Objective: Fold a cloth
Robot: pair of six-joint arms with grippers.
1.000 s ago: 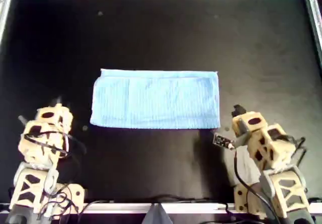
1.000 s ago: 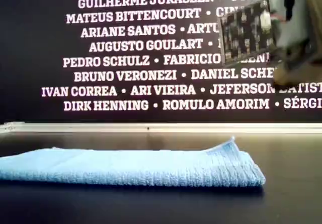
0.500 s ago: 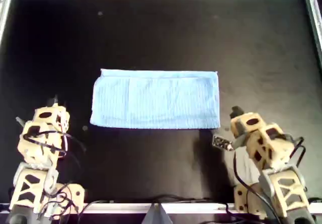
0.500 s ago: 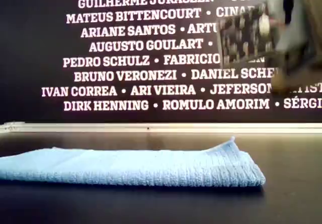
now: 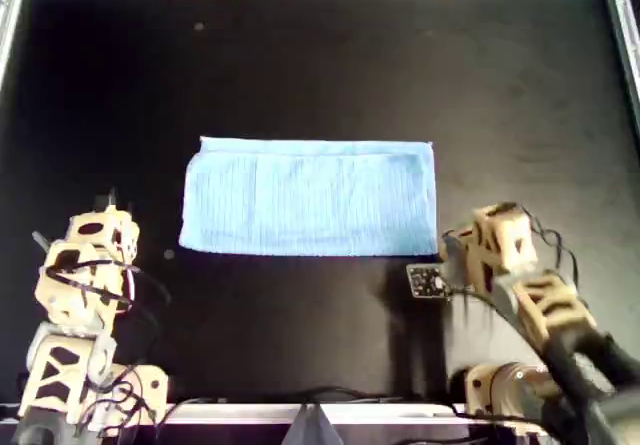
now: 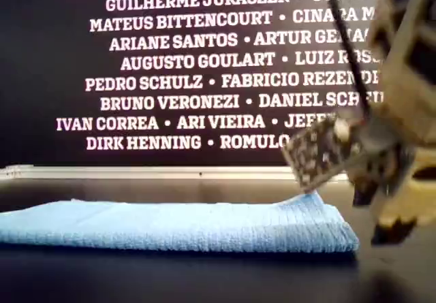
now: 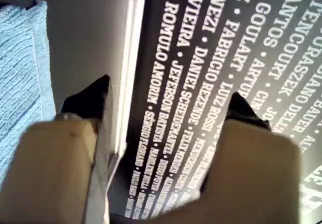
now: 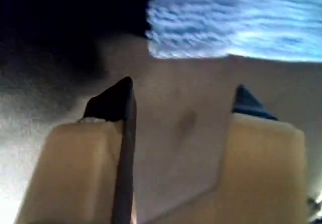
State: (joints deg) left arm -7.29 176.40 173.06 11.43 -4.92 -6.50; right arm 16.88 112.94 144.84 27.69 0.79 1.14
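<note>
- The light blue, towel-textured cloth (image 5: 309, 197) lies flat as a folded rectangle mid-table on the black table surface (image 5: 320, 55).
- The right gripper (image 8: 183, 100) tilts down near the cloth's corner, jaws apart, empty.
- The left gripper (image 7: 168, 100) points away toward the lettered wall, spread wide, empty.

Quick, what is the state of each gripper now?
Left gripper: open, holding nothing.
Right gripper: open, holding nothing, near the cloth but not touching it.

Cloth (image 5: 309, 197) flat mid-table (image 5: 320, 55); right hand (image 5: 452, 248) near its overhead lower-right corner, seemingly apart
</note>
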